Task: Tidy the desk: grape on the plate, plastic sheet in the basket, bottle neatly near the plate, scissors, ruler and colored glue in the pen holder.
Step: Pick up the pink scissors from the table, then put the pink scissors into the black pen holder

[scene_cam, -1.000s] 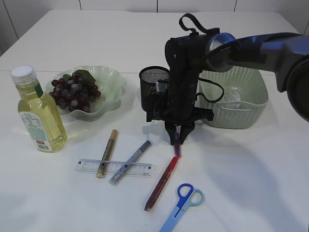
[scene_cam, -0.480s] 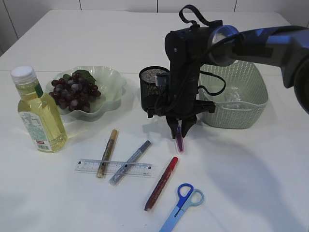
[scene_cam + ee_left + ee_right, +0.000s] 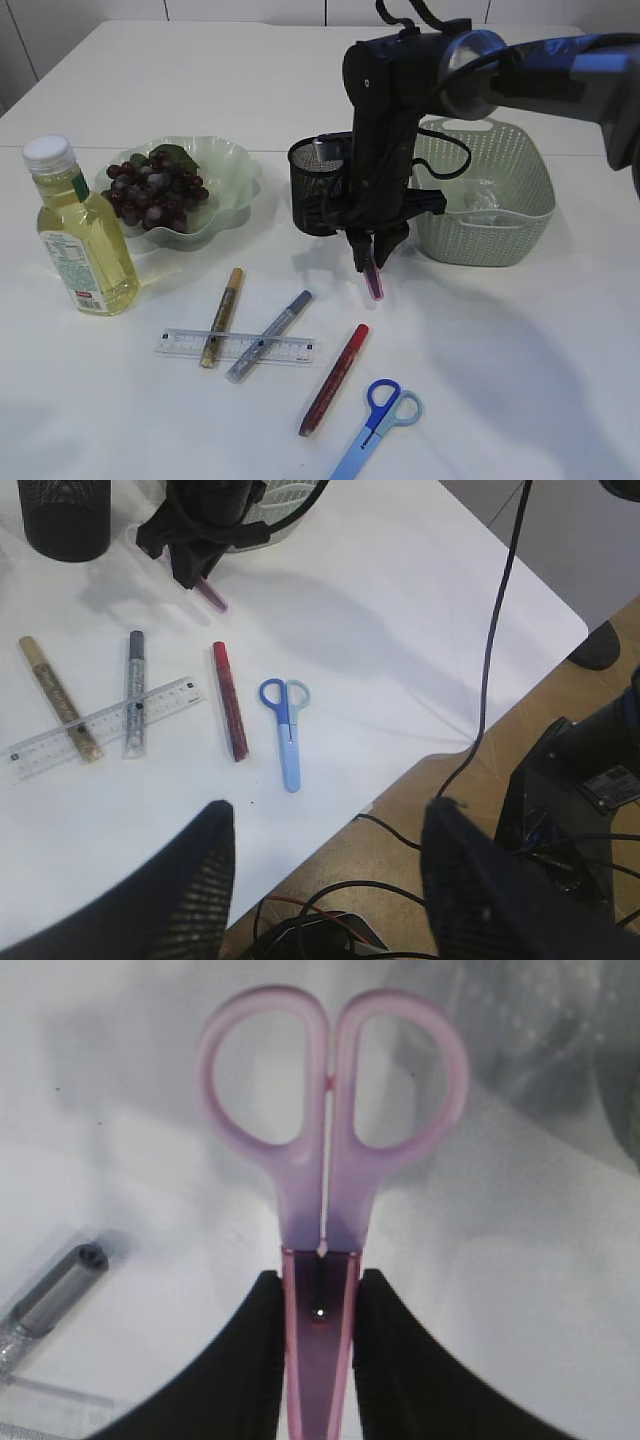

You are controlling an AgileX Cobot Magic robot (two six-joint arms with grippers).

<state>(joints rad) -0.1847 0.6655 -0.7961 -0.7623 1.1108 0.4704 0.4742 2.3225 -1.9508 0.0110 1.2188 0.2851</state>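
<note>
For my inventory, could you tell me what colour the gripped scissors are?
Translucent pink-purple plastic scissors; clearest in the right wrist view.

Pink scissors (image 3: 330,1140), blue scissors (image 3: 375,425) — green basket (image 3: 490,235)

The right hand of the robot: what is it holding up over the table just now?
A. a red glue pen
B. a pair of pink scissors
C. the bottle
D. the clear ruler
B: the right wrist view shows the right hand shut on the pink scissors, handles pointing away from the hand, and the exterior view shows them lifted clear of the table.
</note>
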